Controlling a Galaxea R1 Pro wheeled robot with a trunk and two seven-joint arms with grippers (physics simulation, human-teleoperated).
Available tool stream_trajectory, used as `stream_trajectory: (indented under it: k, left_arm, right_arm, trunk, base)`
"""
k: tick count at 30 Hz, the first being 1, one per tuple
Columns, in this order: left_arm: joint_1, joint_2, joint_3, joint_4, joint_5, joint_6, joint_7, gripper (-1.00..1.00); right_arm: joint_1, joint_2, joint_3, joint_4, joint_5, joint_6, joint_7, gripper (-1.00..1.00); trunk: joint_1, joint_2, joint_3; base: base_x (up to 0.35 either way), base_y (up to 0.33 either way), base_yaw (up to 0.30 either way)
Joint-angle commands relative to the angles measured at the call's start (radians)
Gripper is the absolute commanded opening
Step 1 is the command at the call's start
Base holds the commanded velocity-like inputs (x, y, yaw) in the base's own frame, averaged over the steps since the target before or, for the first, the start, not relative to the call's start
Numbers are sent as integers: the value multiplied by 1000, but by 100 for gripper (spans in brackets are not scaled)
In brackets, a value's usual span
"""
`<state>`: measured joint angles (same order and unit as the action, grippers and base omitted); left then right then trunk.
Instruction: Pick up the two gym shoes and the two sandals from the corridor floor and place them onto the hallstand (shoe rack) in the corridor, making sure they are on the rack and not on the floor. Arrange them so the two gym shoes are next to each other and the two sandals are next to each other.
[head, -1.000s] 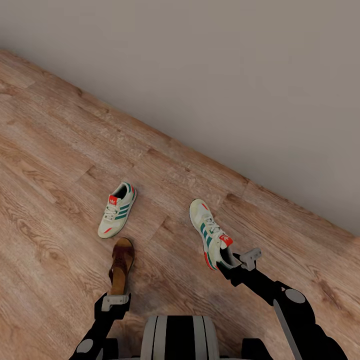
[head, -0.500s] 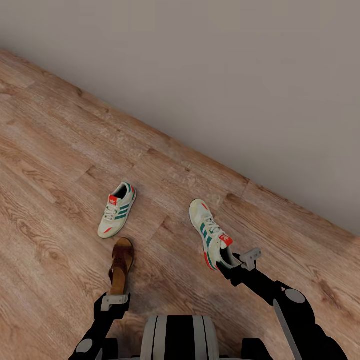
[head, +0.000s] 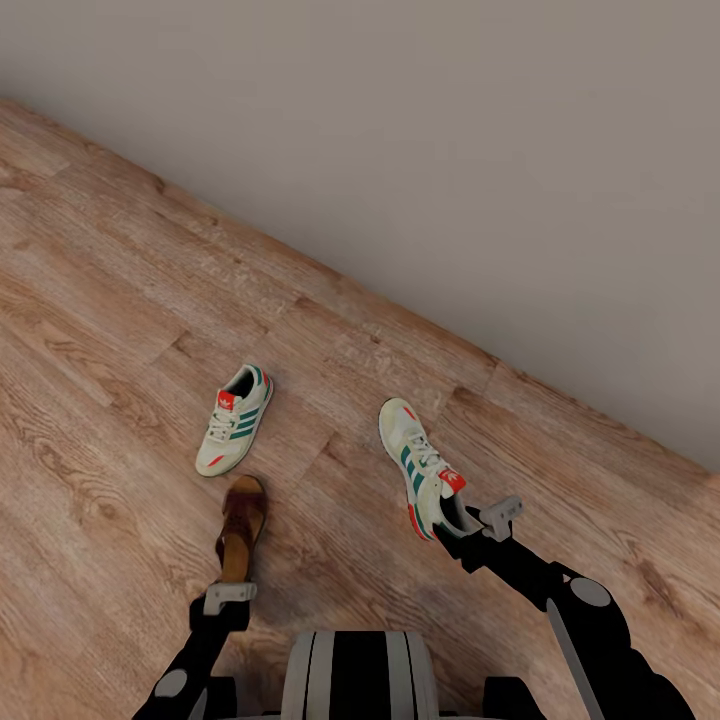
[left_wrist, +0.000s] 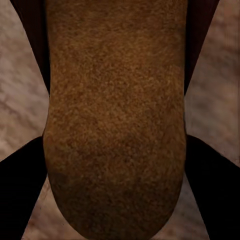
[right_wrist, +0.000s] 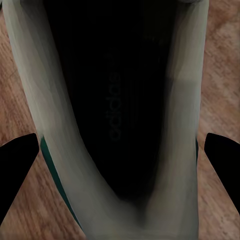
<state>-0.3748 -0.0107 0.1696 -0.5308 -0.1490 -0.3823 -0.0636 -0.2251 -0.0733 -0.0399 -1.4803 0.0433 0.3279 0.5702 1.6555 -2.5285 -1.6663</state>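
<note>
"adidas" inside right sneaker (right_wrist: 120, 115) heel, green stripes, red tongue tag, right pincer (right_wrist: 120, 170) apart astride it, left pincer (left_wrist: 117, 165) apart astride brown sandal (head: 242, 528), second sneaker (head: 235, 420) far left

I count two gym shoes in my head view: one gym shoe (head: 234, 419) lying out to the left and a second gym shoe (head: 421, 467) to the right, whose dark opening also appears in the right wrist view. I count one sandal (head: 241, 528), dark brown with a tan insole; its insole shows large in the left wrist view. I see two arms, one left arm (head: 192, 655) and one right arm (head: 560, 600).
</note>
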Motion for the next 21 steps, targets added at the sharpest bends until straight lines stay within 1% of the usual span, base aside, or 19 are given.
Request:
stream_trajectory:
  k: [1, 21]
  left_arm:
    - [-1, -1, 8, 0, -10, -3, -6, -100]
    - [0, -2, 8, -3, -8, -7, 1, -100]
  right_arm:
    - [0, 1, -1, -1, 4, 5, 6, -100]
    - [0, 1, 0, 0, 4, 5, 6, -100]
  trunk:
    - [0, 0, 0]
    - [0, 0, 0]
  base:
    - [0, 0, 0]
    - [0, 0, 0]
